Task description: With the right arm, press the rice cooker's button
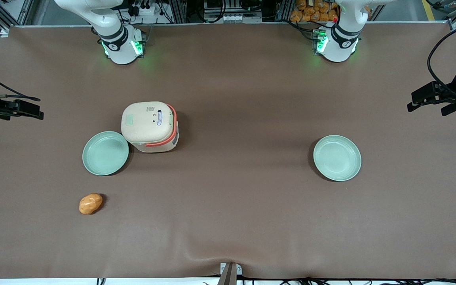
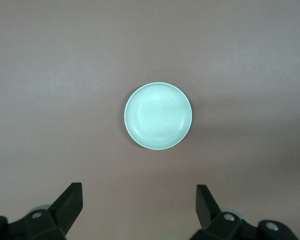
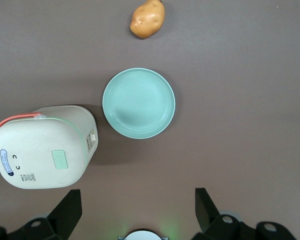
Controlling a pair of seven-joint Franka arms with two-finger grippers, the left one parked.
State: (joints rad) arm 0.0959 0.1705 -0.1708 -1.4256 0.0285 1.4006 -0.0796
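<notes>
The rice cooker is a boxy beige cooker with a coral-orange handle band, standing on the brown table with its lid shut. The button is a small pale green pad flush with the lid. Both show in the right wrist view, the cooker and the button. My right arm's gripper hangs high at the working arm's end of the table, well apart from the cooker. In the right wrist view the gripper is open and empty, with bare table between its fingers.
A round pale green plate lies beside the cooker, touching or almost touching it. A potato lies nearer the front camera than that plate. A second green plate lies toward the parked arm's end.
</notes>
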